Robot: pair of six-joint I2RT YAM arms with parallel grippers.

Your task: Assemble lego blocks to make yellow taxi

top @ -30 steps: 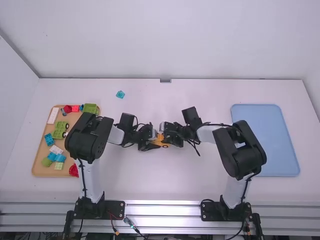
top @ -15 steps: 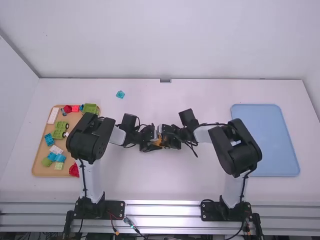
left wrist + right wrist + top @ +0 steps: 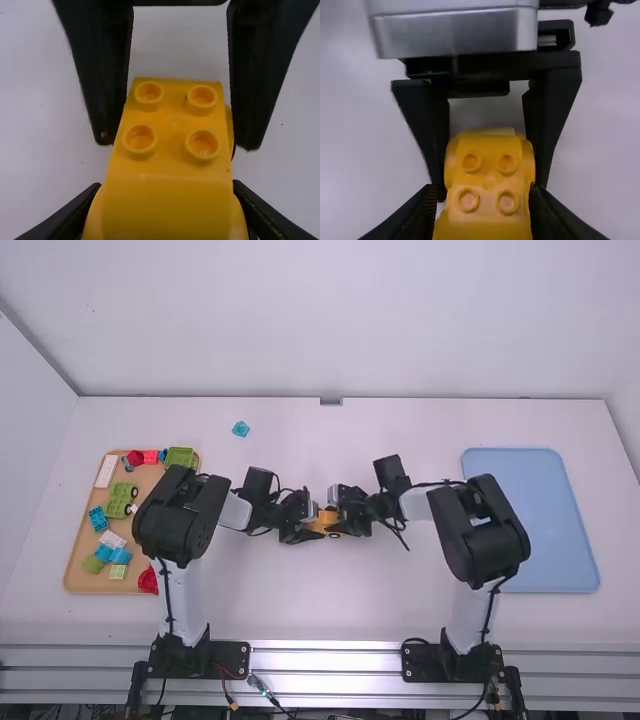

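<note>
Left gripper (image 3: 316, 524): narrowed onto the yellow taxi body (image 3: 171, 117), one finger against each flank.
Right gripper (image 3: 338, 521): fingers parted, one on either side of the same body; a slight gap shows along one flank.
Yellow taxi body: mid-table, between the gripper mouths; taken as clock centre in the high view, 12 pointing away from the camera.
Hidden or cut off: flanks behind the fingers; the near end runs off the lower edge of each wrist view. A dark ring on the 6 o'clock side is too small to identify.
Wooden tray (image 3: 78, 570): 9 o'clock, holding mixed bricks and green wheeled pieces (image 3: 122, 490); left arm (image 3: 170, 515) covers part of its 3 o'clock side.
Red brick (image 3: 147, 582): at that tray's 5 o'clock corner, partly covered.
Teal brick (image 3: 241, 428): loose, between 10 and 11 o'clock.
Blue tray (image 3: 545, 520): 3 o'clock; right arm (image 3: 480, 530) overlaps its near-centre edge.
Long axis: roughly 9 to 3 o'clock, along the gripper line.
Studs (image 3: 471, 162): facing up; front end cannot be told.
</note>
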